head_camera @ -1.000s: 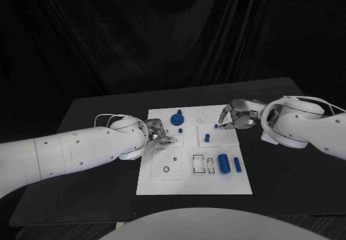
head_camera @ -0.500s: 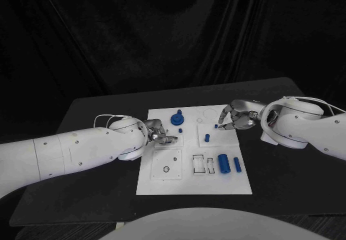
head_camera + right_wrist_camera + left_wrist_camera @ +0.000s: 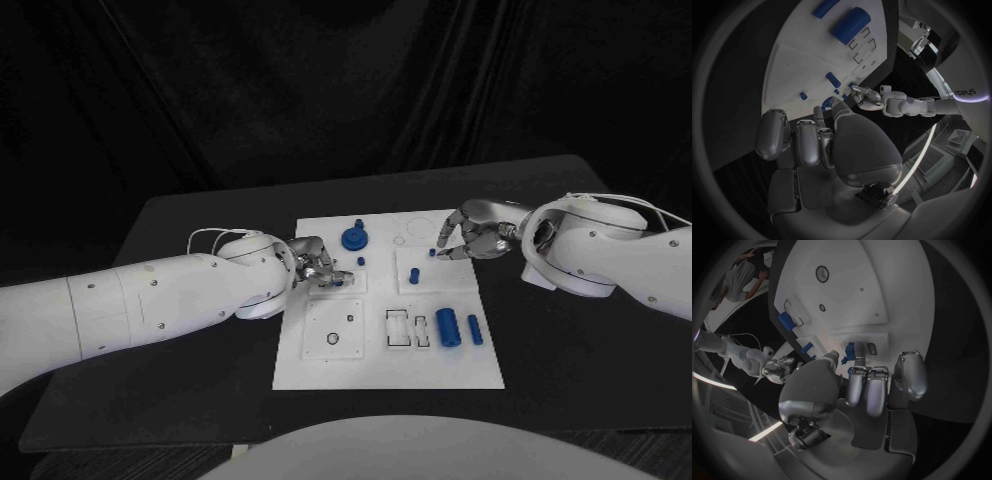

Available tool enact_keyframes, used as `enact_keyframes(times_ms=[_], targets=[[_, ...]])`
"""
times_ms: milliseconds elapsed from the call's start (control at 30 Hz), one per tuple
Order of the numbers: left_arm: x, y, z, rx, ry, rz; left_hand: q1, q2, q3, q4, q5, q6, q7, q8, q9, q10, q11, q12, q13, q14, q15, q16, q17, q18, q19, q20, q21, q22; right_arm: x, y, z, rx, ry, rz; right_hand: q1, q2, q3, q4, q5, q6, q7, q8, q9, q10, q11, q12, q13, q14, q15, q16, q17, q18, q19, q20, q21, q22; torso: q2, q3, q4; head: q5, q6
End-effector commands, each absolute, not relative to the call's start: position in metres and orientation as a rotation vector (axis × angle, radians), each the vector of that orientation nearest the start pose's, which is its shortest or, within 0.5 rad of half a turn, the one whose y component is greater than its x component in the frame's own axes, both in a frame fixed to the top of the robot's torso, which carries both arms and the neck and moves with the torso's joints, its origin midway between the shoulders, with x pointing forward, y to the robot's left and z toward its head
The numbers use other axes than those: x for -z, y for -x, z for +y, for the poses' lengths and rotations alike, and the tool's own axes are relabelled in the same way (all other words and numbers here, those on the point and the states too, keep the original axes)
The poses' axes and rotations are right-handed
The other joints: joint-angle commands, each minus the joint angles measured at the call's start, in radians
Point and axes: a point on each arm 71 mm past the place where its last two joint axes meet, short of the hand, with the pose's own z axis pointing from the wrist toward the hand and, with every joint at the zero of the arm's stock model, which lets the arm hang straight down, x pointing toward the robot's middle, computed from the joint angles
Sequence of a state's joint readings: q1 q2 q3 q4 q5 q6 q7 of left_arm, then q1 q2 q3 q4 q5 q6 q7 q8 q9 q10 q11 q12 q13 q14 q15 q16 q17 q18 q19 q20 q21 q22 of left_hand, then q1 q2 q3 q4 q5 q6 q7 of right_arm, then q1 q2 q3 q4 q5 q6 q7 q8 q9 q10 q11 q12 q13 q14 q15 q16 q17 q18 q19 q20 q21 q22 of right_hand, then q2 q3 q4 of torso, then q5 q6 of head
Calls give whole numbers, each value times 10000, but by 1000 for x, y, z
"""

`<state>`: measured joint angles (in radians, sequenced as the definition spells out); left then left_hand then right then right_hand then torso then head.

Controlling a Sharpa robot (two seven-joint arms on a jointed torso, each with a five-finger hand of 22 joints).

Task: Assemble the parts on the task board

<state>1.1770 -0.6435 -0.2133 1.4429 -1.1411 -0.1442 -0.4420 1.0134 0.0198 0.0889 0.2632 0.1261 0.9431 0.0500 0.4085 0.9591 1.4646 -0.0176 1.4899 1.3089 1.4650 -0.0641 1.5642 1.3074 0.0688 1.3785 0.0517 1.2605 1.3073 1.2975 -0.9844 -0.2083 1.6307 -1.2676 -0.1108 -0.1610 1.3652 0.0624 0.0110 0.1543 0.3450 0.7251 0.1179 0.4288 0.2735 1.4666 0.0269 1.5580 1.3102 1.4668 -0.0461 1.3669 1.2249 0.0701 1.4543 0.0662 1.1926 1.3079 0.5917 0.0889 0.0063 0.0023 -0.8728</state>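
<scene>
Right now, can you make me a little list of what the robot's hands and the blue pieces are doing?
board: white board lies flat in the middle of the black table
left hand: left hand at the board's left edge, fingers open around a small blue piece
right hand: right hand over the board's far right corner; whether it holds anything cannot be told
big blue cylinder: big blue cylinder lying near the board's right edge
thin blue peg: thin blue peg lying right beside the cylinder
</scene>
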Motion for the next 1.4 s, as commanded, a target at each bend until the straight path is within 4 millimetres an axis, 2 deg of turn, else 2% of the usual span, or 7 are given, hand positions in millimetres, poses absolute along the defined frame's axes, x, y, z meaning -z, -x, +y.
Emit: enact_keyframes(times_ms=[33, 300, 533, 1067, 1167, 1333, 1400], targets=[[282, -459, 140, 5348, 832, 21957, 126, 9, -5, -47, 116, -55, -6, 80, 59, 389, 8, 19, 1789, 1055, 32, 62, 2630, 47, 10, 17, -29, 1551, 210, -453, -243, -5774, 620, 20133, 61, 64, 33, -12, 74, -40, 30, -9, -11, 787, 82, -48, 2238, 350, 67, -56, -8, 96, -51, 0, -53, 1508, 0, 4, -2, 3, 2], [284, -460, 140, 5217, 786, 22108, 227, 108, 9, -44, 269, -40, -23, 119, 127, 383, -6, 11, 1781, 1045, 22, 52, 2616, 47, 18, 8, -32, 1568, 210, -453, -244, -5765, 611, 20135, 53, 90, 57, -14, 154, -38, 32, -8, -13, 783, 83, -50, 2233, 350, 68, -55, -8, 95, -47, 1, -51, 1511, 2, 2, -1, -23, 2], [285, -459, 141, 5029, 698, 22359, 458, 227, 28, -51, 866, -77, -39, 127, 237, 368, -23, -7, 1769, 1036, 5, 41, 2602, 49, 18, -9, -73, 1598, 210, -453, -244, -5814, 498, 20157, 54, 108, 82, -23, 234, -29, 30, -4, -13, 779, 86, -54, 2226, 351, 70, -54, -8, 96, -46, 2, -60, 1512, -4, 9, -9, -27, 2], [283, -459, 146, 5024, 971, 22092, 578, 214, 31, -89, 984, -74, -53, 151, 292, 405, -33, 35, 1812, 1057, -2, 64, 2632, 36, 60, -15, -23, 1629, 210, -453, -245, -5865, 413, 20164, 57, 120, 108, -36, 320, -28, 34, -5, -16, 784, 89, -50, 2233, 351, 72, -56, -12, 98, -47, 4, -75, 1511, 7, 0, 3, 26, 2], [281, -459, 149, 5141, 1189, 21773, 453, 89, -196, 100, 747, -53, -57, 236, 415, 474, -44, 105, 1882, 1058, -17, 66, 2634, 12, 148, -26, 78, 1680, 210, -452, -245, -5863, 400, 20153, 50, 117, 111, -36, 346, -30, 38, -6, -17, 783, 91, -51, 2232, 353, 72, -50, -3, 97, -46, 4, -74, 1512, 9, 1, 2, 38, 2], [270, -460, 157, 5475, 1568, 20934, -245, 36, -978, 277, -560, -27, -77, 389, 686, 550, -65, 173, 1954, 1058, -42, 66, 2634, -12, 262, -56, 170, 1734, 210, -452, -247, -5840, 362, 20127, 29, 111, 106, -26, 360, -32, 42, -8, -19, 783, 96, -50, 2233, 353, 74, -49, -2, 99, -47, 5, -82, 1511, 3, -2, 4, 39, 2], [259, -464, 161, 5661, 1659, 20448, -517, 13, -1313, 290, -736, 23, -102, 458, 788, 633, -88, 267, 2051, 1058, -64, 66, 2634, -38, 354, -75, 288, 1774, 210, -452, -248, -5825, 346, 20125, 29, 111, 106, -26, 360, -32, 42, -8, -19, 783, 96, -50, 2233, 353, 74, -49, -2, 99, -47, 5, -82, 1511, -1, -6, 6, 43, 2]])
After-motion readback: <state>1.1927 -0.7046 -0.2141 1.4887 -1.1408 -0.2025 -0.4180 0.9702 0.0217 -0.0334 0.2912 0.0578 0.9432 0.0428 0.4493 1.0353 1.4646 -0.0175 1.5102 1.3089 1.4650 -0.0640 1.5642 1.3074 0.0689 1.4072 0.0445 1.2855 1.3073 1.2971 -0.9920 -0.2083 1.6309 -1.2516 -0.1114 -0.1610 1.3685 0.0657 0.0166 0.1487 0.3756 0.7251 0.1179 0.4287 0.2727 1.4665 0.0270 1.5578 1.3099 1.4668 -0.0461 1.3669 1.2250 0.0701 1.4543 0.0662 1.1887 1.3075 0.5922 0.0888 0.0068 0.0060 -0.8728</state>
